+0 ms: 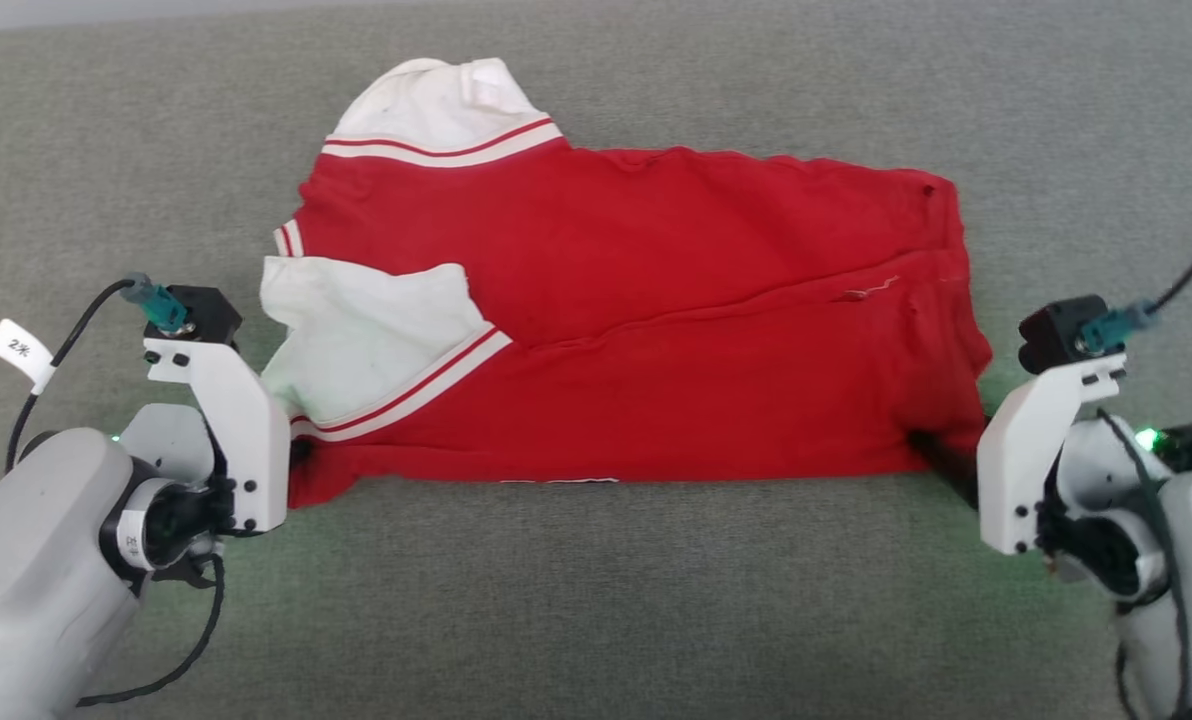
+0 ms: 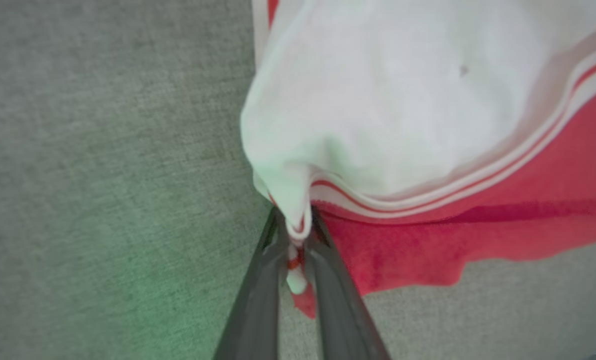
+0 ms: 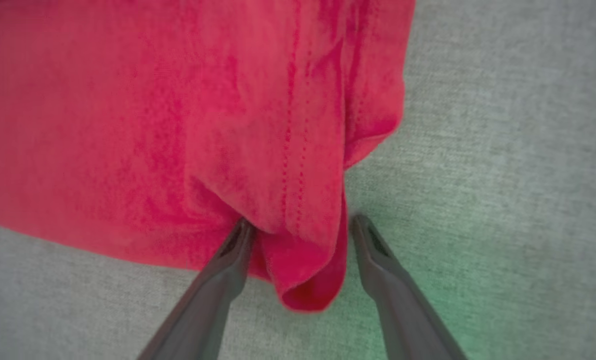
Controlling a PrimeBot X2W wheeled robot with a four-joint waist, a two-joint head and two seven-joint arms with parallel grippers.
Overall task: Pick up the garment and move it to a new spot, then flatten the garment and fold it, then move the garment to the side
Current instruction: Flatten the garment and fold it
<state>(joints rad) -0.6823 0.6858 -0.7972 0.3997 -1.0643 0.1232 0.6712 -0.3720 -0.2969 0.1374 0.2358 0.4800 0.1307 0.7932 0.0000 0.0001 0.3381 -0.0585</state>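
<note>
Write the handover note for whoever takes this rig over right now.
Left gripper: shut on the near sleeve-end corner of the red jersey shirt with white short sleeves.
Right gripper: open, fingers straddling the shirt's near hem corner, not clamped.
Shirt: spread sideways on the grey fabric surface, apparently folded once lengthwise.
Left to do: close the right gripper, finish folding, move the shirt aside.

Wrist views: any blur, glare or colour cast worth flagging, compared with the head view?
Left wrist view: white sleeve soft and washed out, green glow on the grey surface. Right wrist view: garment slightly soft, green tint lower right. Head view: sharp, evenly lit, small green glows at both sides.
</note>
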